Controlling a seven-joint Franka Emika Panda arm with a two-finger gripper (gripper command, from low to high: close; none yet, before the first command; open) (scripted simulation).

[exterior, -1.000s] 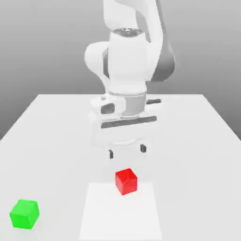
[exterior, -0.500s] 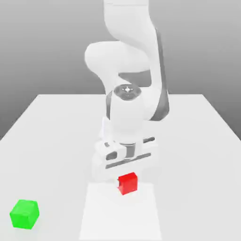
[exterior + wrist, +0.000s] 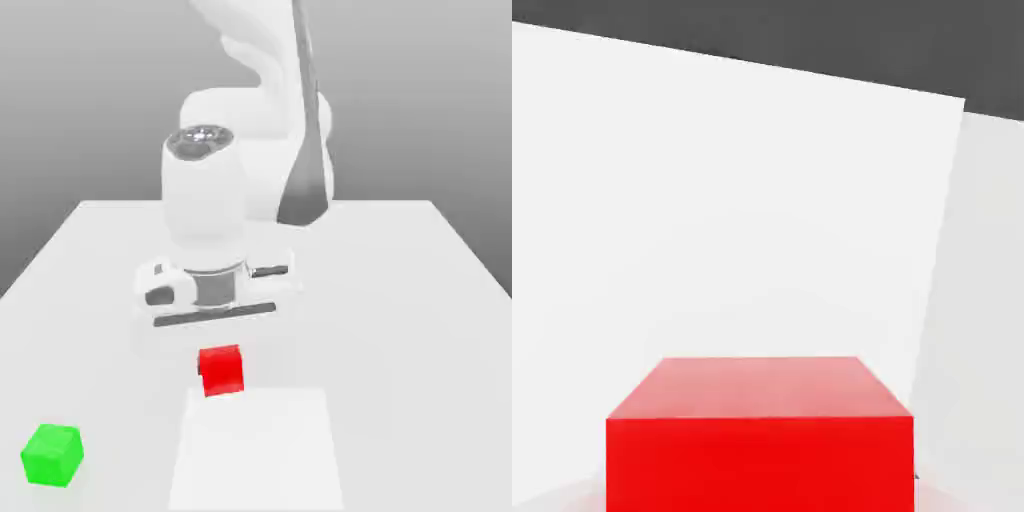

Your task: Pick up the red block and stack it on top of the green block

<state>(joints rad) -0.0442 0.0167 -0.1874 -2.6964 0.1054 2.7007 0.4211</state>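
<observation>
The red block (image 3: 221,370) hangs just under my hand, a little above the table, with my gripper (image 3: 220,354) shut on it; the block hides the fingertips. Seen from the hand, the red block (image 3: 760,440) sits close up, with the white table beyond it. The green block (image 3: 51,455) rests on the table near the front corner at the exterior view's left, well apart from the red block, to its left and nearer the front edge.
The white table (image 3: 400,300) spreads wide around both blocks. A brighter white rectangle (image 3: 258,455) marks its surface at the front middle, just in front of the held block. The arm's body rises behind the hand.
The hand came down over the red block and its fingers shut on it. Since then it has carried the block up and toward the exterior view's left. The green block has not moved.
</observation>
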